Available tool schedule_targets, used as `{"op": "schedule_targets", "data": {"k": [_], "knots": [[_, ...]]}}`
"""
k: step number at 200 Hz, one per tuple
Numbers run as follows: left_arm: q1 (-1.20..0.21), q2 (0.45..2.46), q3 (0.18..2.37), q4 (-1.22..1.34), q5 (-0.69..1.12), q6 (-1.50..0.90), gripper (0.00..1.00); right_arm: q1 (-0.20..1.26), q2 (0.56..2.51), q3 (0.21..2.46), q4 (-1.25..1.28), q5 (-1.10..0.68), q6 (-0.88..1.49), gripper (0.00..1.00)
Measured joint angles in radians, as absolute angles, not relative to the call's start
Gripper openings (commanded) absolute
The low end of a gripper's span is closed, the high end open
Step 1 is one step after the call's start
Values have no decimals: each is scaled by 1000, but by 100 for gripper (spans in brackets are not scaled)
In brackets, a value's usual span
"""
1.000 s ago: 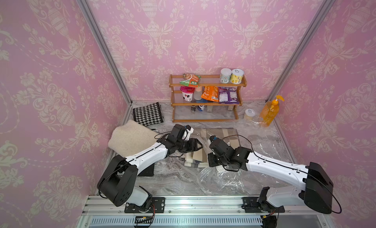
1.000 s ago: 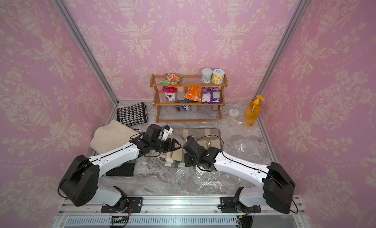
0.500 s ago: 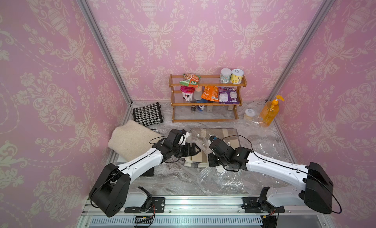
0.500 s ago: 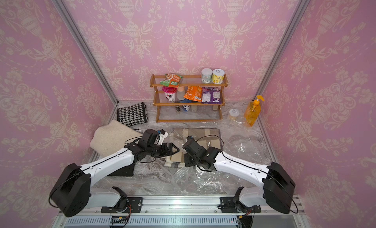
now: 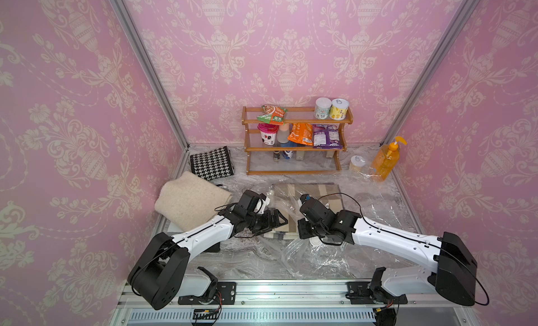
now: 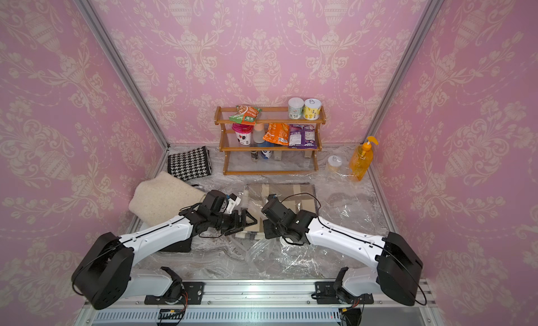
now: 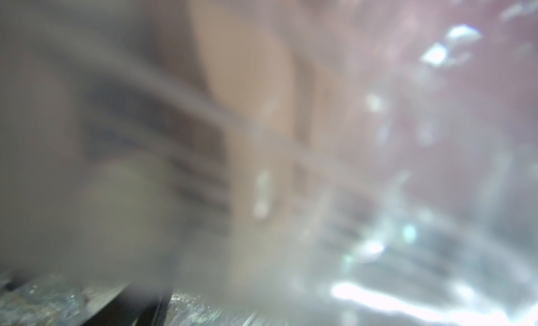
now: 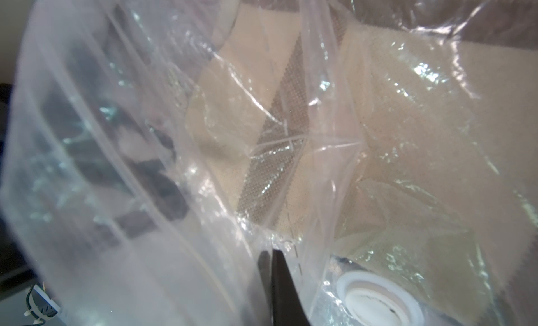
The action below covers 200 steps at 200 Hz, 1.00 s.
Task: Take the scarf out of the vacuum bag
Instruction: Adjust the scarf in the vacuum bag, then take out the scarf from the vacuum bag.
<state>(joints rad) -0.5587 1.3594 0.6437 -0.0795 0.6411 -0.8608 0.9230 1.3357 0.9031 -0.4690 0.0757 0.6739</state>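
The vacuum bag (image 5: pixel 378 214) (image 6: pixel 346 214) lies crumpled and clear on the table in both top views. Its round white valve cap (image 8: pixel 378 298) shows in the right wrist view. Inside it lies the scarf (image 5: pixel 320 193) (image 6: pixel 291 193) (image 8: pixel 407 135), a beige and brown plaid, with its near end between my two grippers. My left gripper (image 5: pixel 275 220) (image 6: pixel 244 221) stands open at the scarf's near left corner. Its wrist view is a blur of plaid scarf (image 7: pixel 247 77) behind plastic. My right gripper (image 5: pixel 302 232) (image 6: pixel 269 232) (image 8: pixel 273 283) is shut on a fold of the bag's film.
A folded beige cloth (image 5: pixel 192 203) and a houndstooth cloth (image 5: pixel 212 163) lie at the left wall. A wooden rack (image 5: pixel 294 171) with snacks and cans stands at the back. To its right stand a small jar (image 5: pixel 357 163) and an orange pump bottle (image 5: pixel 385 161).
My left gripper has opened wide and slid a little toward the front, along the scarf's near left corner. The right arm has kept still, its grip unchanged.
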Motion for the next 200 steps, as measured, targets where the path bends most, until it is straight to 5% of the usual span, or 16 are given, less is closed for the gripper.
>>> {"op": "schedule_targets", "data": {"k": [47, 81, 139, 200], "knots": [[-559, 1379, 623, 1, 680, -925, 91, 923, 1336, 903, -469, 76, 674, 8], [-559, 1393, 618, 38, 691, -952, 71, 923, 1336, 903, -469, 75, 674, 8], [-559, 1402, 616, 41, 694, -957, 52, 923, 1336, 903, -469, 76, 674, 8], [-559, 1416, 619, 32, 693, -949, 17, 923, 1336, 904, -470, 75, 673, 8]]}}
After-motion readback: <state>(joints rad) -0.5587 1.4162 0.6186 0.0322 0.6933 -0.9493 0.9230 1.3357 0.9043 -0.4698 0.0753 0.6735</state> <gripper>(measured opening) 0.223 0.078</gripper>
